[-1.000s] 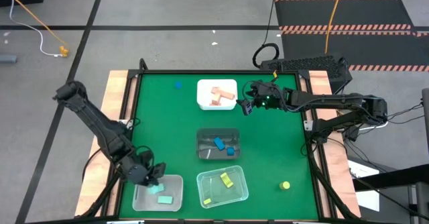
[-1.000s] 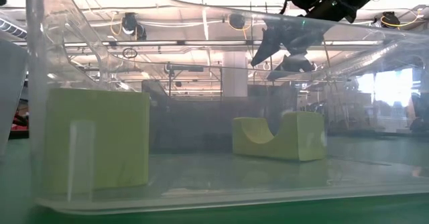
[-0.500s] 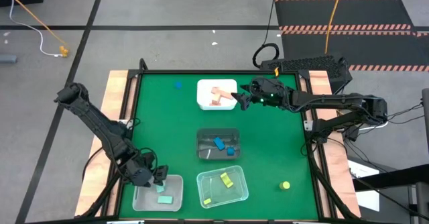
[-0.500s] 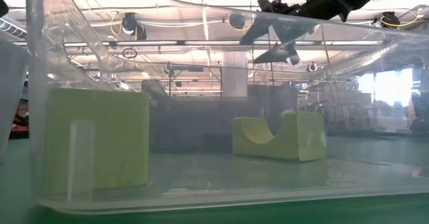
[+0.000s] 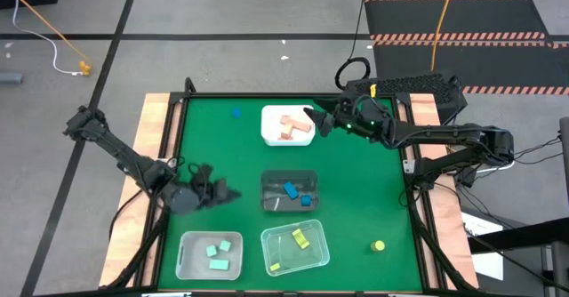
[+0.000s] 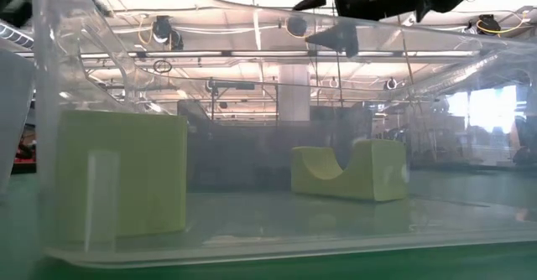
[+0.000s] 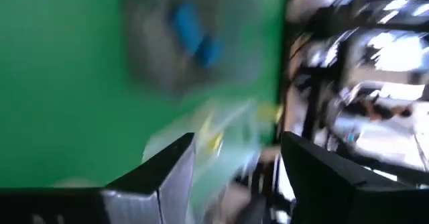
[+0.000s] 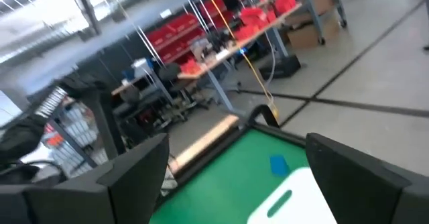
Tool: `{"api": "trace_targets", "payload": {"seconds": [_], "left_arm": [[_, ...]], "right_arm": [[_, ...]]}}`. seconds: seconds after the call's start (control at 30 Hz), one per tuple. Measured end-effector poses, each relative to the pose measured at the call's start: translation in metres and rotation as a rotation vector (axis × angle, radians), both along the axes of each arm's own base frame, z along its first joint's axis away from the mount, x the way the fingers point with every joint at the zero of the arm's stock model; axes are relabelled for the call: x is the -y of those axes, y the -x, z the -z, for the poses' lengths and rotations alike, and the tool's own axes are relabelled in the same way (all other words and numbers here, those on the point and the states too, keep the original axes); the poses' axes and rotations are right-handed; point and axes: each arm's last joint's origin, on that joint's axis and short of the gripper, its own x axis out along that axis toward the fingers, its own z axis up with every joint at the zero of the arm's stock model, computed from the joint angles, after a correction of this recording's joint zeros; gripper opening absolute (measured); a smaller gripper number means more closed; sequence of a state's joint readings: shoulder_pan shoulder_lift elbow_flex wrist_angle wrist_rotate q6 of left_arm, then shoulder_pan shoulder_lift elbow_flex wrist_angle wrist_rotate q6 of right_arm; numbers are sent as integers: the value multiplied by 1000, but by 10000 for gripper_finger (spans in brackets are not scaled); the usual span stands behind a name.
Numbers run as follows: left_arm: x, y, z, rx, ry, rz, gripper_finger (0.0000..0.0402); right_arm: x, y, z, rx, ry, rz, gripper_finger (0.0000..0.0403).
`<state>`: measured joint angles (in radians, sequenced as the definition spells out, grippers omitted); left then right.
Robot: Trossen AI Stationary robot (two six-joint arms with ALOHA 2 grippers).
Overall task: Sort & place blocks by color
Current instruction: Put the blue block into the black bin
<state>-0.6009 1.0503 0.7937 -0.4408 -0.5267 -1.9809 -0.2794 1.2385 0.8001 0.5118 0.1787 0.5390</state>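
Observation:
Tan blocks lie in the white bin. Blue blocks lie in the dark bin. Yellow pieces sit in the clear bin. Mint green blocks lie in the near-left clear bin. One blue block and a yellow cylinder rest on the mat. My left gripper is open and empty, just left of the dark bin. My right gripper is open and empty, above the white bin's right edge.
The green mat has free room left of the white bin and between the bins and the right edge. A raised frame borders the mat. The low view looks through the clear bin at two yellow pieces.
My left gripper has risen out of the near-left clear bin and swung toward the far side and right, ending beside the dark bin with its fingers pointing right. My right gripper has moved toward the far edge and a little left and has risen, above the white bin's right edge.

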Motion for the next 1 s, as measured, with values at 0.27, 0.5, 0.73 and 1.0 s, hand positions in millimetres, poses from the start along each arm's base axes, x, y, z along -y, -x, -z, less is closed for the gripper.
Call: {"api": "trace_targets", "payload": {"seconds": [0.27, 0.5, 0.73, 1.0], "left_arm": [[-66, -11, -16, -6, -518, -177, 187], [-119, -20, -15, -222, -831, -208, 167], [-175, -25, 3, -395, -780, -177, 153], [-229, -29, 41, -518, -565, -119, 154]], "right_arm": [[0, 0, -2, 22, 6, 3, 338], [0, 0, -2, 20, 7, 3, 338], [0, 0, -2, 21, 7, 3, 338], [0, 0, -2, 21, 7, 3, 338]]}}
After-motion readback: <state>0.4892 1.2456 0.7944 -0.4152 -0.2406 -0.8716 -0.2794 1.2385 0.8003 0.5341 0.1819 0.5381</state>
